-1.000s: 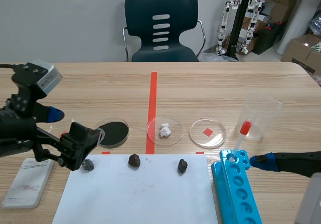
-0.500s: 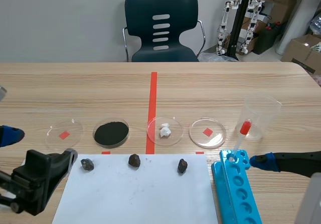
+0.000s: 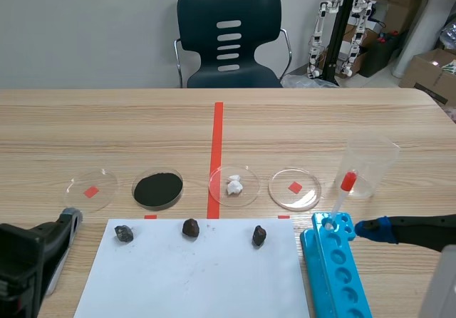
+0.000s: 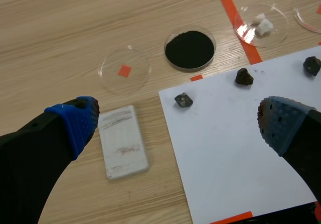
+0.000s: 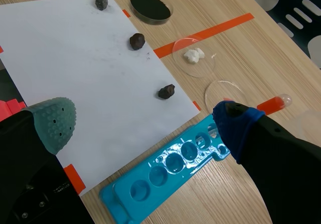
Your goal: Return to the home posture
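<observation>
My left gripper (image 4: 178,121) is open and holds nothing, hanging over the left edge of the white paper sheet (image 4: 235,148). Its blue pad (image 4: 75,118) is next to a white slab (image 4: 123,141). A grey stone (image 4: 183,100) lies just ahead. In the scene view the left arm (image 3: 25,264) sits low at the near left corner. My right gripper (image 5: 143,123) is also open and empty, above the sheet's right edge and the blue tube rack (image 5: 170,171). Its arm (image 3: 417,231) lies low at the right.
Three stones (image 3: 190,227) line the sheet's far edge. Behind them stand several petri dishes: one with black powder (image 3: 157,187), one with a white lump (image 3: 234,185). A dropper with a red bulb (image 3: 341,195) stands in the rack by a clear beaker (image 3: 370,165). A chair (image 3: 229,36) stands beyond the table.
My left arm has pulled back and up from above the left dishes to the near left corner. The right arm has not moved.
</observation>
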Controlling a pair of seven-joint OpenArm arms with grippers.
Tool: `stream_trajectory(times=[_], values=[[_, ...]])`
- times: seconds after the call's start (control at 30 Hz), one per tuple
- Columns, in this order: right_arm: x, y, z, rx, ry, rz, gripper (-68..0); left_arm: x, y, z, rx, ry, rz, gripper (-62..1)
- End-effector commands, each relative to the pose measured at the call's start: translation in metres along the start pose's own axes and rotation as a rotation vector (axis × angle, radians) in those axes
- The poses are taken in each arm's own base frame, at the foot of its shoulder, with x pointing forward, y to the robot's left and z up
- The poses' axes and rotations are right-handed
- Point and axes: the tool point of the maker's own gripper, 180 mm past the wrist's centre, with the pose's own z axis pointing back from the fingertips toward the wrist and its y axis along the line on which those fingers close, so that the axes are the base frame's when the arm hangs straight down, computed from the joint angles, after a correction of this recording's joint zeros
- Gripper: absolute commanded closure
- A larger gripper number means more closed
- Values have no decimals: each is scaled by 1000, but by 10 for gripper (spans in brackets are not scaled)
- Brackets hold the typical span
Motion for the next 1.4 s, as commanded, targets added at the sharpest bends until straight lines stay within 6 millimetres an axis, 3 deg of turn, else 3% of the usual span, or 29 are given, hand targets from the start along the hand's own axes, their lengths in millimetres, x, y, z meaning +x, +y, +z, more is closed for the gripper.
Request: stream_trajectory(times=[0.0,0.3,1.37], values=[[13,-5,-1,-15,-41,7,-569,6,-3,0,1,-23,11,-623],[13,-5,-1,-15,-41,7,-569,-4,-13,2,-37,23,15,-623],[13,-5,-1,-15,-41,7,-569,-4,-13,2,-37,21,15,-623]])
